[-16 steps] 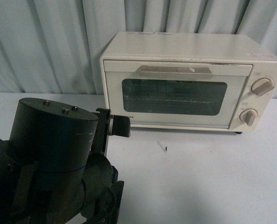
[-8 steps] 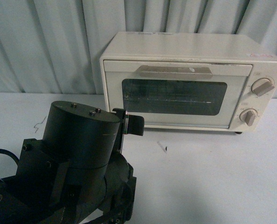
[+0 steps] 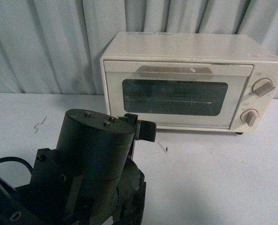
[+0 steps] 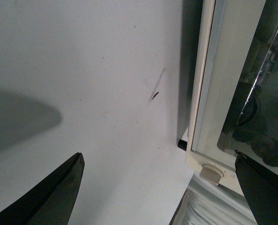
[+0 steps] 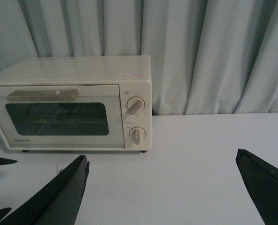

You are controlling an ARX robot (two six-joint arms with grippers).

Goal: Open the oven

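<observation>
A small cream-white oven (image 3: 195, 49) sits at the back of a white table (image 3: 214, 178), in front of a pleated pale grey curtain (image 3: 45, 47). Its door (image 3: 114, 101) is shut.

In the last second the left arm (image 3: 94, 154), a bulky matte black cylinder on a blocky base, has edged slightly to the right, just in front of the oven's lower left corner. The left gripper (image 4: 158, 158) is now near the oven's front, below the door, with its two tapered black fingers spread wide and holding nothing. This looks like an approach. The handle (image 3: 175, 71) is untouched, so opening has not begun, and the gripper probably needs to rise to reach it.

The oven is a boxy shell of smooth painted metal with softly rounded edges. The door has a dark, glossy glass window (image 3: 148, 91), and a thin wire rack (image 3: 186, 100) shows behind it. The handle is a flat beige bar above the window. Two round knobs (image 3: 263, 87) are stacked to the right of the door.

The right gripper (image 5: 162, 158) hangs well back from the oven's front, its fingers also spread and empty.
</observation>
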